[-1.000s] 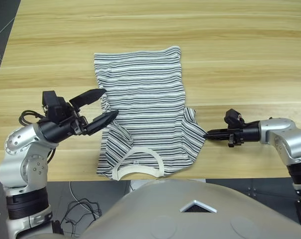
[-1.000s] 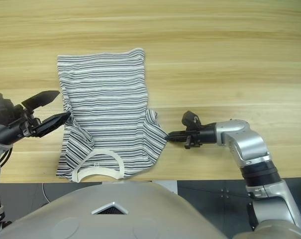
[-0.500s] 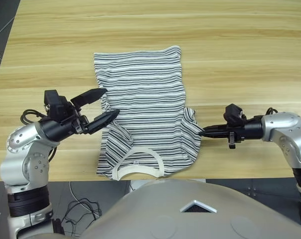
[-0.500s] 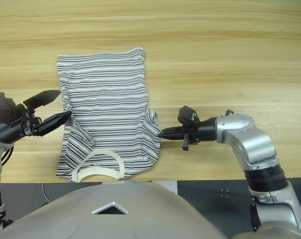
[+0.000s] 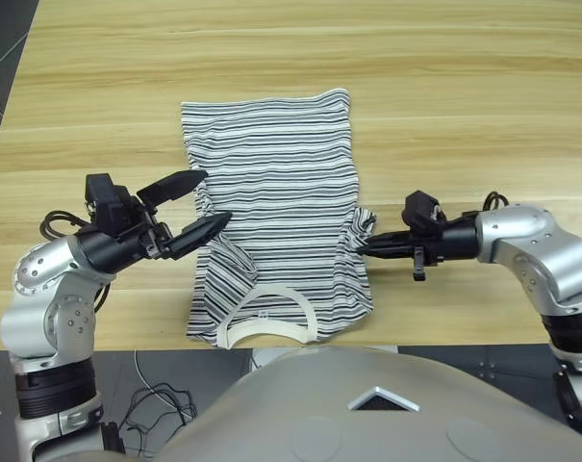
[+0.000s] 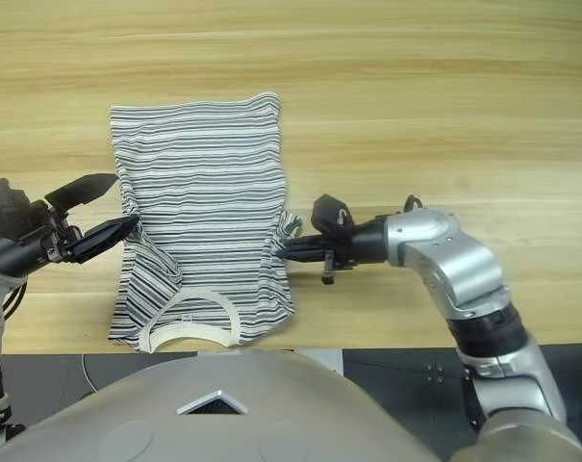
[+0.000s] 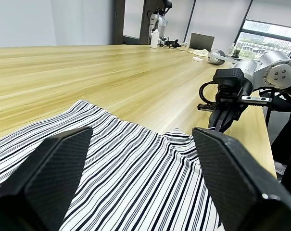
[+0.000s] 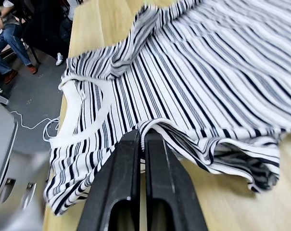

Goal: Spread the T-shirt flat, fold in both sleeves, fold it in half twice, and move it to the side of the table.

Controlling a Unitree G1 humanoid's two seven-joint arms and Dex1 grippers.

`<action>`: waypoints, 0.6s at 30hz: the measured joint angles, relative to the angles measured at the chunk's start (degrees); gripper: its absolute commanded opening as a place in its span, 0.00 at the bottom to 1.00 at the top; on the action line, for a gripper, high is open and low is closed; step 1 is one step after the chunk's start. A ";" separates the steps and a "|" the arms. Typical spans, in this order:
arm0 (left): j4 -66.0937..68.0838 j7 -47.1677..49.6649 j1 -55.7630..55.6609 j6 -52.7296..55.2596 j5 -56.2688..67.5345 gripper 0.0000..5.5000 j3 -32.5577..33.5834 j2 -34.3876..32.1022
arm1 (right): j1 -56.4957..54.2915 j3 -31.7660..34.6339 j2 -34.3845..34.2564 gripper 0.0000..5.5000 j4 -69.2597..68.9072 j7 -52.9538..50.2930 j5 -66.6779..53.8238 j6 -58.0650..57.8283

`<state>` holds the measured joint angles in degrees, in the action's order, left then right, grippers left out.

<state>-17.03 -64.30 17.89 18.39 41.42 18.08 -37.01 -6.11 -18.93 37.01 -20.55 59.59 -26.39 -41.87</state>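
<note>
Left eye view, near to far: collar (image 5: pixel 308 318) lies at the near edge of the counter (image 5: pixel 464 115), and the shirt (image 5: pixel 271 164) runs straight away from the robot, roughly centred. Spread step looks done; the body is mostly flat, with some ripples by the collar. Left sleeve (image 5: pixel 218 265) looks already turned in over the body, a bit rumpled, so I'd count it folded but not tidy. Left fingers (image 5: pixel 196 232) are spread wide, holding nothing, hovering at the shirt's left edge beside that fold. Right fingers (image 5: pixel 387 243) are pinched tight on the hem of the right sleeve (image 5: pixel 363 223), which is bunched and lifted at the shirt's right edge, only partly over the body. Right wrist view confirms it: the two fingers are pressed together with striped hem caught at the tips. So the current step is the right sleeve fold, about midway. Far hem (image 5: pixel 266 101) lies flat and untouched, so neither half-fold has started. Still left: lay the right sleeve down, let go, two half-folds, then shift the bundle to the counter's side. Call it under halfway.
</note>
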 measured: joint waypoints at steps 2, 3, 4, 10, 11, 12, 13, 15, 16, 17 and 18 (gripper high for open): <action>0.23 -0.02 -0.11 -0.03 0.00 0.71 -0.09 0.00 | -1.62 -1.87 -2.00 0.02 0.66 -0.96 0.42 -0.24; 0.30 -0.03 -0.13 -0.03 0.00 0.71 -0.22 0.00 | -2.24 -2.65 -2.82 0.02 0.89 -1.38 0.59 -0.25; 0.33 -0.03 -0.16 -0.04 0.00 0.71 -0.39 0.00 | -2.62 -3.33 -3.34 0.02 1.01 -1.71 1.18 -0.25; 0.33 -0.04 -0.17 -0.04 0.03 0.71 -0.48 0.01 | -4.35 -6.65 -5.73 0.02 2.03 -2.79 1.97 -0.26; 0.33 -0.04 -0.17 -0.04 0.04 0.71 -0.48 0.01 | -4.46 -6.94 -5.99 0.02 2.16 -2.86 2.03 -0.27; 0.33 -0.04 -0.17 -0.04 0.05 0.71 -0.49 0.01 | -4.63 -7.36 -6.46 0.02 2.30 -2.93 2.15 -0.26; 0.33 -0.04 -0.18 -0.04 0.08 0.71 -0.50 0.02 | -4.93 -8.12 -7.03 0.02 2.47 -3.03 2.47 -0.25; 0.34 -0.04 -0.22 -0.04 0.09 0.71 -0.62 0.05 | -5.80 -9.43 -8.21 0.02 3.66 -3.28 3.40 -0.13; 0.34 -0.04 -0.22 -0.04 0.09 0.71 -0.67 0.07 | -5.94 -9.49 -8.46 0.02 4.05 -3.35 3.73 -0.10; 0.34 -0.04 -0.26 -0.03 0.18 0.71 -0.83 0.08 | -6.15 -9.67 -9.11 0.02 5.11 -3.77 3.85 -0.10; 0.34 -0.04 -0.28 -0.02 0.27 0.71 -1.02 0.09 | -6.16 -10.00 -9.47 0.02 5.64 -3.89 4.14 -0.09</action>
<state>-16.68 -64.34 17.61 18.37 41.69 17.06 -36.92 -12.27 -28.93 27.54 -14.91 55.70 -22.25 -41.96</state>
